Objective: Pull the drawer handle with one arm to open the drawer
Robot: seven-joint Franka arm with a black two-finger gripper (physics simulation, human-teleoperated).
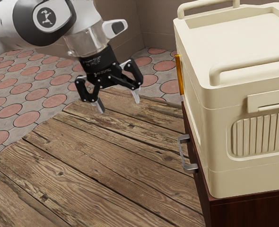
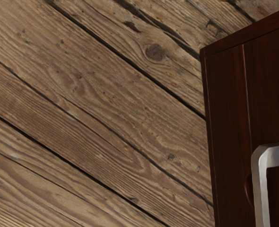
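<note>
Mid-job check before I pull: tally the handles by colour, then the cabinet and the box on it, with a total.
Silver drawer handle: 1
Cream carrying handles: 2
Dark wood cabinet: 1
Cream box: 1
Total: 5

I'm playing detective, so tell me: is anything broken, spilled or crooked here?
The brown wooden planks look worn, with dark cracks and rough patches. I see no spill. The big cream box stands upright on the dark reddish wooden cabinet. The silver metal handle looks unbroken.
</note>
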